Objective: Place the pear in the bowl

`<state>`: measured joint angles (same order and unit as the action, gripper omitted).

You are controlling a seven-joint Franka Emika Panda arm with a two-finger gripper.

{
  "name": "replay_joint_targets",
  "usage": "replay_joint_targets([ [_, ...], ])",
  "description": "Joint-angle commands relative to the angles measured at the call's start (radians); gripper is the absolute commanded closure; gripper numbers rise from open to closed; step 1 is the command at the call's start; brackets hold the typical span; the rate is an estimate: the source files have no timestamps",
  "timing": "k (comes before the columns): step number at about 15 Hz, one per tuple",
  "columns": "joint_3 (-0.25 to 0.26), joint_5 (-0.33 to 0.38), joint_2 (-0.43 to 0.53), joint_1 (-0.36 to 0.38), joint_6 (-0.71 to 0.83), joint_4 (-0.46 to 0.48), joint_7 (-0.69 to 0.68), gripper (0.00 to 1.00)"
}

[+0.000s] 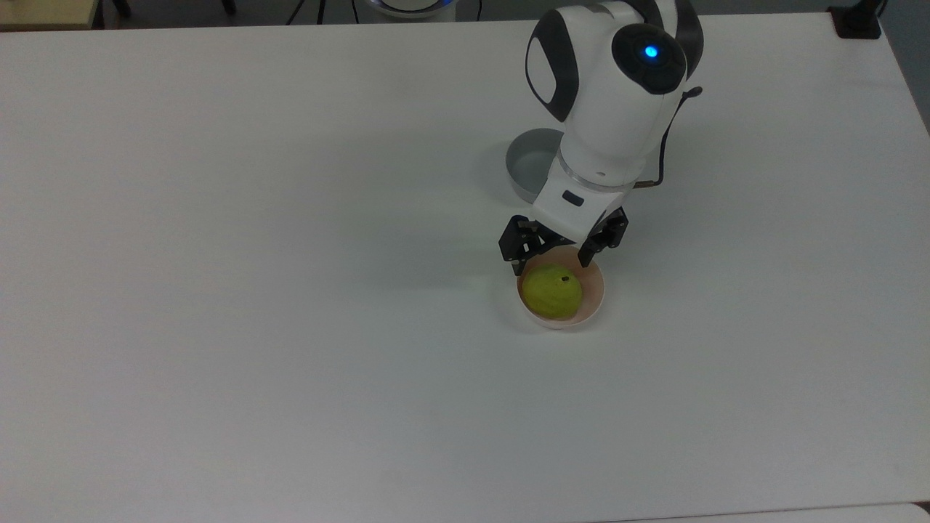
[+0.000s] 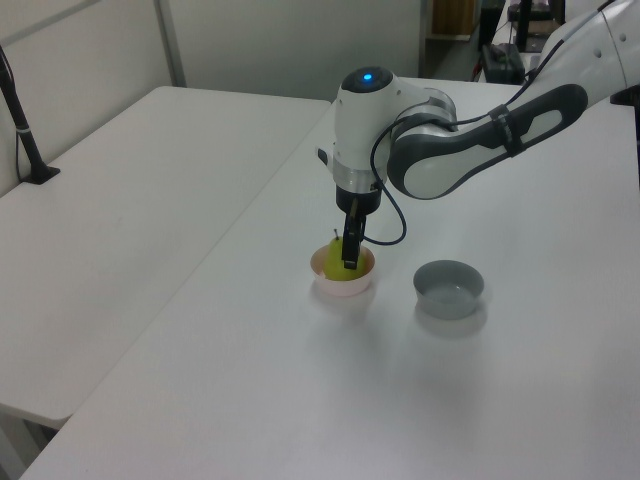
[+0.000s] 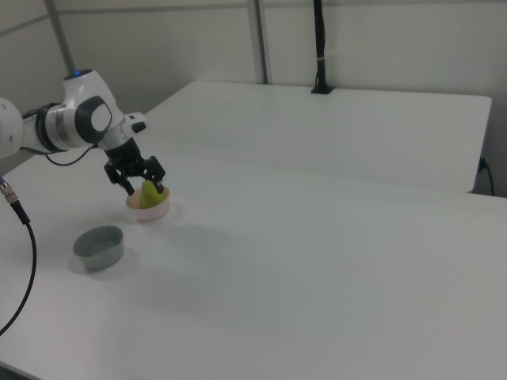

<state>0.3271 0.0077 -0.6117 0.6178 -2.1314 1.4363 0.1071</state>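
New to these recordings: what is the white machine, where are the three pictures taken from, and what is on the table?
The white machine is a robot arm ending in a two-finger gripper. One camera looks down from above; two others watch from opposite sides of the table. On it stand a pale pink bowl and a grey bowl, apart from each other. A yellow-green pear lies in the pink bowl. The gripper is open just above it, holding nothing.

table (image 1: 290, 290): white, broad, matte
pink bowl (image 1: 594, 294): resting on the table
grey bowl (image 1: 524, 163): on the table, near the pink bowl
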Motion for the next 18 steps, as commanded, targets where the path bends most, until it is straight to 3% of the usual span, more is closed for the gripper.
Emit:
replay_joint_targets([
  [1, 0.010, 0.023, 0.116, -0.015, 0.027, 0.018, 0.014, 0.00],
  [6, -0.002, 0.020, 0.263, -0.117, 0.203, 0.019, 0.025, 0.00],
  [11, -0.101, 0.012, 0.369, -0.321, 0.356, 0.024, -0.035, 0.00],
  [16, -0.161, 0.012, 0.450, -0.504, 0.471, 0.058, -0.139, 0.00],
  [18, -0.163, 0.011, 0.467, -0.546, 0.490, 0.075, -0.147, 0.00],
])
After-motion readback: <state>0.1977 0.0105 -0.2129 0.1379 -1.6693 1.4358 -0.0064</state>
